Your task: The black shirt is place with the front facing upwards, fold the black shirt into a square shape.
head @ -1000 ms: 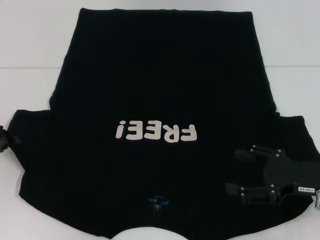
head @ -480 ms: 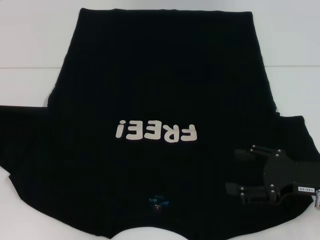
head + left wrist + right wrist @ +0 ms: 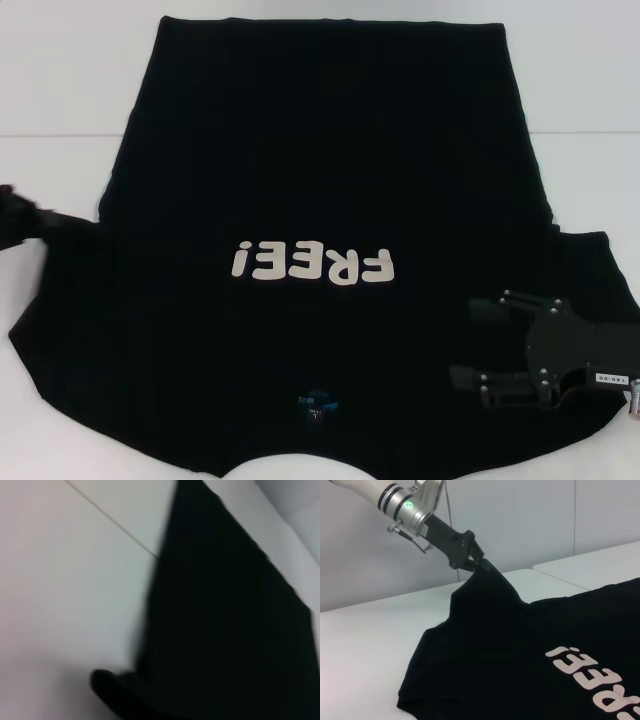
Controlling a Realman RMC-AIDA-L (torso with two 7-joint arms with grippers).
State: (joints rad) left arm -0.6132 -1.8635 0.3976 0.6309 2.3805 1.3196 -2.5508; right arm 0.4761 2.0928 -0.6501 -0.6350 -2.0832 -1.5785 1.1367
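The black shirt (image 3: 320, 150) lies spread on the white table (image 3: 60, 90), front up, with the white letters "FREE!" (image 3: 312, 265) and a small blue neck label (image 3: 318, 405) near the front edge. At the far left edge, my left gripper (image 3: 14, 216) is shut on the tip of the shirt's left sleeve. The right wrist view shows that gripper (image 3: 472, 561) pinching the sleeve (image 3: 495, 587) and holding it up off the table like a tent. My right gripper (image 3: 462, 342) stands open over the shirt's right sleeve, with nothing between its fingers.
White table surface (image 3: 365, 645) surrounds the shirt, with a seam line (image 3: 50, 135) running across on the left. A pale wall (image 3: 520, 525) stands behind the table. The left wrist view shows only black cloth (image 3: 230, 630) and table.
The left gripper has moved away from me along the left edge with the sleeve tip, lifting and stretching the left sleeve. The right gripper has not moved.
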